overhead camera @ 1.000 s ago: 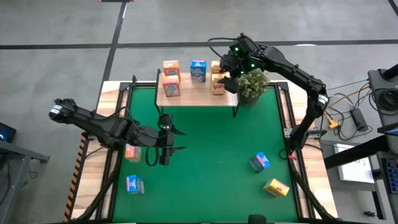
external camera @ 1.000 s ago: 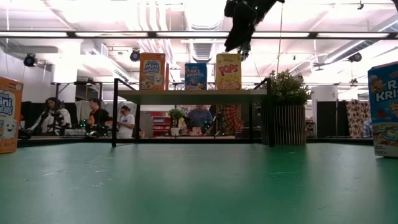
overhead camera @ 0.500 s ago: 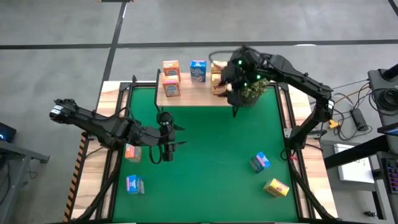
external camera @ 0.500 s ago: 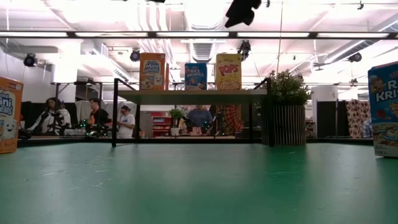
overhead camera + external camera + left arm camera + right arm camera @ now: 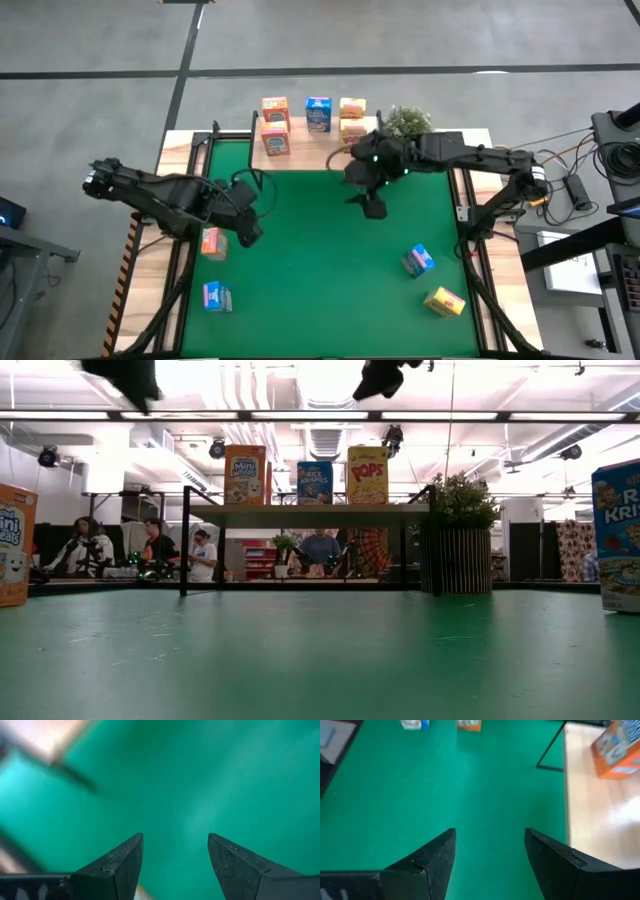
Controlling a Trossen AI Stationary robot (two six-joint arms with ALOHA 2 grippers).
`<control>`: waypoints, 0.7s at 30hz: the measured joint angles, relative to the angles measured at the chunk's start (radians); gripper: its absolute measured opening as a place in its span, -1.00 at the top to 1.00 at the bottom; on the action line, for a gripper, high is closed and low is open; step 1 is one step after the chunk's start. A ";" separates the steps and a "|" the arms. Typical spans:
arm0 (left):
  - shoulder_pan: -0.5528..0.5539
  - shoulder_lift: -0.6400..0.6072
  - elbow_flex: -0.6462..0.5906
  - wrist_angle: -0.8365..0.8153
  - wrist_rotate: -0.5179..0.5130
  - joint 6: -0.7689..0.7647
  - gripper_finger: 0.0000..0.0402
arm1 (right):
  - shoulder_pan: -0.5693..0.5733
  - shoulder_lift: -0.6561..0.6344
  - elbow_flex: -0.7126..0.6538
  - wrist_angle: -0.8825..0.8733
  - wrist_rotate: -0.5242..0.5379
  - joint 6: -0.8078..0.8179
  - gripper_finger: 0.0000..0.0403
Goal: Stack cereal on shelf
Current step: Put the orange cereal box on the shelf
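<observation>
The green mat point(image 5: 330, 260) carries one shelf point(image 5: 320, 150) at its far edge, holding five cereal boxes: two orange-pink point(image 5: 275, 110), one blue point(image 5: 318, 114), two yellow point(image 5: 352, 110). Four more lie on the mat: two left point(image 5: 212, 243), two right point(image 5: 419, 260). Both the left gripper point(image 5: 250, 232) and right gripper point(image 5: 372, 203) hover, jaws apart and empty.

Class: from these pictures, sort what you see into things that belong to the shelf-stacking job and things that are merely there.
Belongs to the job:
- boxes on the shelf
- the shelf
- loose boxes on the mat
- left gripper, right gripper, both empty

Merely there:
- potted plant
- people behind the table
</observation>
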 joint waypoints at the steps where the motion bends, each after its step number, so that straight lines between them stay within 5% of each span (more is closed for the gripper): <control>1: 0.004 0.001 0.006 -0.037 0.036 -0.055 -0.03 | 0.010 -0.006 -0.030 0.027 0.008 0.003 -0.12; 9: -0.038 -0.026 -0.069 -0.111 0.164 -0.420 -0.03 | 0.072 -0.037 -0.222 0.220 0.011 0.009 -0.12; 21: -0.182 -0.056 -0.234 -0.146 0.239 -0.691 -0.20 | 0.112 -0.049 -0.332 0.308 0.010 0.047 -0.12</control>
